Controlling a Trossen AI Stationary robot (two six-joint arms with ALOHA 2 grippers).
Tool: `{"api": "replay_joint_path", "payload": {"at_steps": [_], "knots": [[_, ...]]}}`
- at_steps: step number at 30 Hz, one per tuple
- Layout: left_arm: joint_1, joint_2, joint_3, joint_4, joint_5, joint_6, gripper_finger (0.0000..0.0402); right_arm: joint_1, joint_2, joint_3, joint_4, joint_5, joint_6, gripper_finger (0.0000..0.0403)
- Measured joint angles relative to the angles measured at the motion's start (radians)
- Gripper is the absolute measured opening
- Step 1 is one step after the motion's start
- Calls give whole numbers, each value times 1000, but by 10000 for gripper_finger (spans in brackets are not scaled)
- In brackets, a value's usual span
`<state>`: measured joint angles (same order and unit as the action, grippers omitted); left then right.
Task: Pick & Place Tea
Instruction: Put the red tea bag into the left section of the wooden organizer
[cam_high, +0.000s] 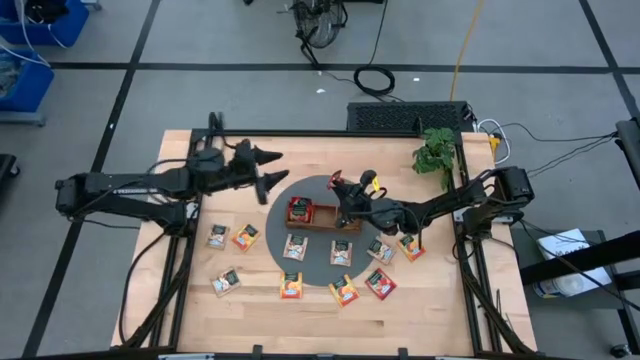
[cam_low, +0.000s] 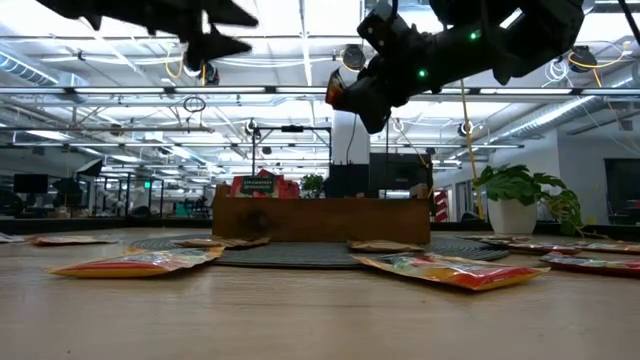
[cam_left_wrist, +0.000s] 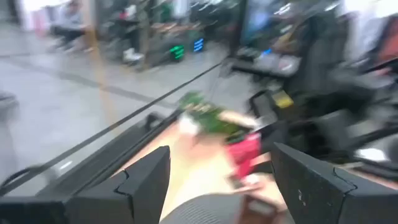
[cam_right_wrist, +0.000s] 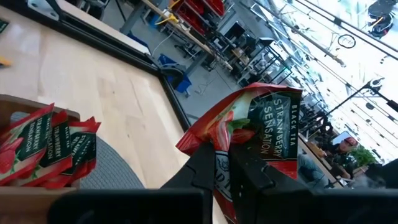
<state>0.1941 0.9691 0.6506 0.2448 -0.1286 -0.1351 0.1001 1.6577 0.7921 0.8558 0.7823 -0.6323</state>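
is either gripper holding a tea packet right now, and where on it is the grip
The right gripper is shut on a red tea packet, pinching its lower edge above the wooden tray. The left gripper is open and holds nothing.

Overhead and table-level views sharing the wooden tray (cam_high: 322, 217); wrist views close-up.

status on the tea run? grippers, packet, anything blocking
Right gripper shut on red tea packet, above the wooden tray. Left gripper open, empty, raised beside the mat. Nothing blocking the tray.
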Motion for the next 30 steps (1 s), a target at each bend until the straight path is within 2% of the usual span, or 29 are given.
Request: {"api": "replay_joint_path", "payload": {"at_steps": [4, 11, 23, 30], "knots": [[3, 117, 0, 83, -16, -16, 274, 0, 0, 0, 0, -1, 8, 16], [-10, 290, 1, 246, 57, -87, 273, 0, 0, 1, 0, -2, 21, 16], [-76, 467, 149, 246, 97, -82, 273, 0, 0, 2, 0, -2, 22, 16], [-106, 543, 227, 213, 70, -69, 273, 0, 0, 2, -1, -1, 21, 16]]}}
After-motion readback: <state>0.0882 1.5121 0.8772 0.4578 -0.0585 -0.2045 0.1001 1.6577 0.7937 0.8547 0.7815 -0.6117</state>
